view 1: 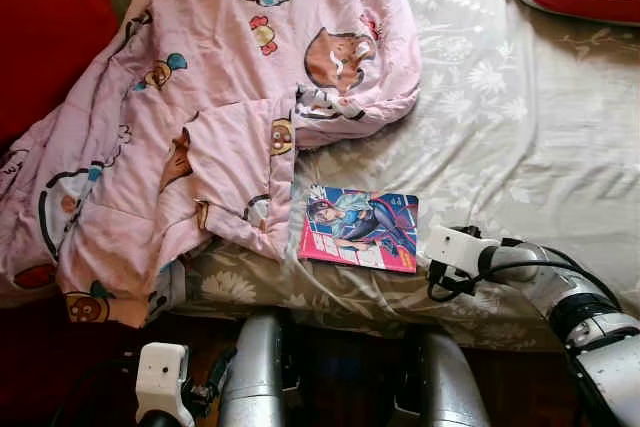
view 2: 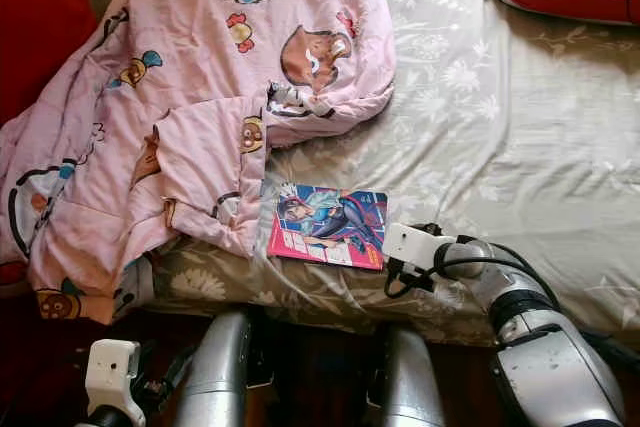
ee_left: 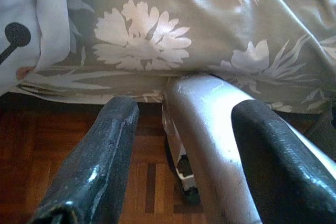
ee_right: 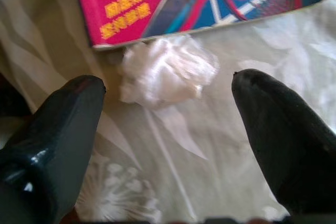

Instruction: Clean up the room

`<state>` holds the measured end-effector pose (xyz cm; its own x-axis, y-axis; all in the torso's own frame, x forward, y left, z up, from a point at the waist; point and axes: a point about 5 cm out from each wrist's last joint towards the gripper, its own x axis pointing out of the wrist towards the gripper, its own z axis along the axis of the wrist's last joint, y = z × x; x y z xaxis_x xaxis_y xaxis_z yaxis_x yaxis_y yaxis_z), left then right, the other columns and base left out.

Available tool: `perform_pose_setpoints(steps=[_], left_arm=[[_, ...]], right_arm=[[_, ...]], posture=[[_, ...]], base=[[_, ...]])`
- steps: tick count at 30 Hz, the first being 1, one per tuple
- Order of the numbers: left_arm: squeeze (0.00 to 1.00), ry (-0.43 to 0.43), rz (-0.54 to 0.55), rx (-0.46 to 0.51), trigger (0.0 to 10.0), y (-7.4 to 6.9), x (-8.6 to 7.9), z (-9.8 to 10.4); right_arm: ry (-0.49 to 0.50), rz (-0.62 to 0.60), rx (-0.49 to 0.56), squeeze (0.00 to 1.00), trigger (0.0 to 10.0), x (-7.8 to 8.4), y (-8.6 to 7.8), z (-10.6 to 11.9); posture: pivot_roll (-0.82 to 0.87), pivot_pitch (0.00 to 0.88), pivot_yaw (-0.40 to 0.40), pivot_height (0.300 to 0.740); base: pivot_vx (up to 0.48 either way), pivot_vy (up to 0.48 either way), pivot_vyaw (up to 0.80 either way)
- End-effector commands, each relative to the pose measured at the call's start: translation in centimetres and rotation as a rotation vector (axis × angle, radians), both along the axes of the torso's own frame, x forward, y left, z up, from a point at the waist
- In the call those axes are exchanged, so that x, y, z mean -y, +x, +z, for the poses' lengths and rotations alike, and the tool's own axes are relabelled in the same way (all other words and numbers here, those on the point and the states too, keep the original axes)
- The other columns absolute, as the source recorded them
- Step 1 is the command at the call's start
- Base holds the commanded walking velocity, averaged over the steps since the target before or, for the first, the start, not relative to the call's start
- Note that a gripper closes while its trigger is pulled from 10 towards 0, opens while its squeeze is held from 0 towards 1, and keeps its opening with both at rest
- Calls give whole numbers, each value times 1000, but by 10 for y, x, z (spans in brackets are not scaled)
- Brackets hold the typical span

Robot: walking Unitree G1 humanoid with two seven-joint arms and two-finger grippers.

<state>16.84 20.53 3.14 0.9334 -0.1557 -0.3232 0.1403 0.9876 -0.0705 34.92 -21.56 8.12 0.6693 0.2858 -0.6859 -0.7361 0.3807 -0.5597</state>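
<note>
At bed edge: your right gripper (ee_right: pixel 165 129) spread wide, comic book (view 1: pixel 360 229) at 12 o'clock.
Left gripper (ee_left: pixel 184 150): spread, idle.
Risk: fingertips snag floral sheet (view 1: pixel 520 127), shoving book away.

Open left pincer (ee_left: pixel 178 166) below floral bedsheet (ee_left: pixel 210 51)

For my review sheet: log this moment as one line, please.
right gripper open, at comic book edge on bed | left gripper open, idle low | pink blanket rumpled
</note>
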Motion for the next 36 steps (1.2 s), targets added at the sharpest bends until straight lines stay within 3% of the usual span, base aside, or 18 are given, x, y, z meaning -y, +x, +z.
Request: perform_pose_setpoints(steps=[1,8,28,29,30,31,36], left_arm=[[0,1,5,-47,10000,-11,-4,-5],[0,8,6,-59,10000,-17,-6,-4],[0,13,5,-70,10000,-18,-8,-3],[0,15,7,-71,10000,-18,-9,-3],[0,15,7,-71,10000,-18,-9,-3],[0,17,9,-72,10000,-19,-10,-3],[0,19,12,-74,10000,-20,-10,-3]], right_arm=[[-7,-10,-42,0,10000,2,-9,-13],[-60,-25,-6,0,10000,2,-8,-15],[-93,-43,69,0,10000,2,-3,-10],[-94,-44,69,0,7216,2,-3,-10],[-94,-44,69,0,7216,2,-3,-10],[-96,-45,70,0,0,2,-2,-10],[-95,-43,74,0,0,1,-3,-11]], posture=[[249,363,63,605],[255,377,73,605],[255,376,79,605],[258,377,80,605],[258,377,80,605],[258,377,80,605],[259,376,79,605]], base=[[0,0,0],[0,0,0],[0,0,0],[0,0,0],[0,0,0],[0,0,0],[0,0,0]])
